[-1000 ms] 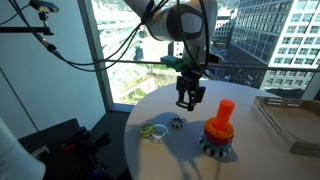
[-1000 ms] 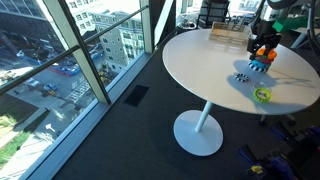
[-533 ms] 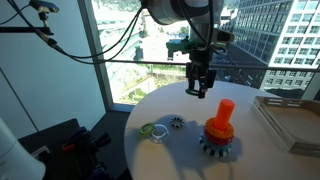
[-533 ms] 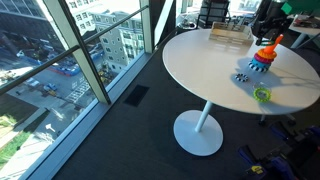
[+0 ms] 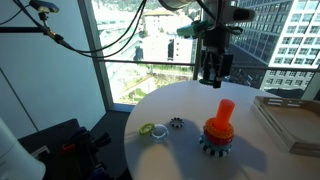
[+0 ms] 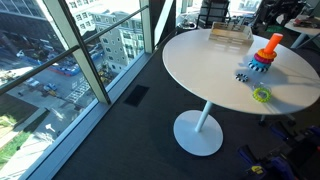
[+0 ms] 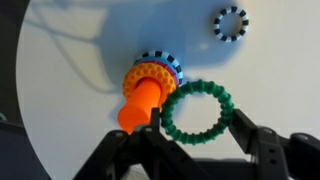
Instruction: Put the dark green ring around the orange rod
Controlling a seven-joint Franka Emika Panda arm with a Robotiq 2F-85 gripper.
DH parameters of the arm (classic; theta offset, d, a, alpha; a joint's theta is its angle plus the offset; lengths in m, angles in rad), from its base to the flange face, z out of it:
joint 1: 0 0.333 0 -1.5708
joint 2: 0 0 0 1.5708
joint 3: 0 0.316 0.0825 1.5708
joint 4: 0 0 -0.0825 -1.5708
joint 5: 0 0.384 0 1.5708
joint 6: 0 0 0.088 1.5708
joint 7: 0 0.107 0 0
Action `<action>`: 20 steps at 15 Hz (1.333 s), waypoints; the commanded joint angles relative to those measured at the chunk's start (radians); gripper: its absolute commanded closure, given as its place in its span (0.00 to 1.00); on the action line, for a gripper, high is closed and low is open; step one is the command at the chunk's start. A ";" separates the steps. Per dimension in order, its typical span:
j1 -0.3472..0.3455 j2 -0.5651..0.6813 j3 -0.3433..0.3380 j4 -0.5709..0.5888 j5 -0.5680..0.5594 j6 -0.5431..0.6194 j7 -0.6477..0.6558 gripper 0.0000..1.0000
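In the wrist view my gripper (image 7: pixel 197 123) is shut on the dark green ring (image 7: pixel 197 112), one finger on each side of it. The ring hangs in the air just beside the orange rod (image 7: pixel 141 106), not around it. The rod stands upright on its orange collar and blue-grey toothed base (image 7: pixel 170 64). In an exterior view the gripper (image 5: pixel 212 78) is well above the table, up and slightly left of the rod (image 5: pixel 223 118). The rod also shows in an exterior view (image 6: pixel 270 47).
A yellow-green ring (image 5: pixel 157 130) and a small blackish toothed ring (image 5: pixel 177 124) lie on the round white table (image 5: pixel 170 105) left of the rod. A flat tray (image 5: pixel 292 122) sits at the right. Windows stand behind the table.
The gripper has risen further above the table and moved right towards the rod, carrying the dark green ring. The other rings and the rod have not moved.
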 commanded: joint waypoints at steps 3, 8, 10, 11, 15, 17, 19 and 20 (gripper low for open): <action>-0.028 0.017 -0.022 0.052 -0.009 -0.044 0.064 0.55; -0.050 0.038 -0.038 0.057 -0.001 -0.036 0.081 0.55; -0.053 0.044 -0.044 0.055 -0.003 -0.031 0.093 0.55; -0.054 0.047 -0.046 0.055 -0.003 -0.030 0.098 0.55; -0.060 0.058 -0.056 0.056 -0.001 -0.017 0.116 0.55; -0.066 0.065 -0.058 0.060 0.003 -0.011 0.117 0.55; -0.072 0.074 -0.060 0.065 0.007 0.000 0.117 0.55; -0.075 0.079 -0.060 0.068 0.011 0.006 0.114 0.55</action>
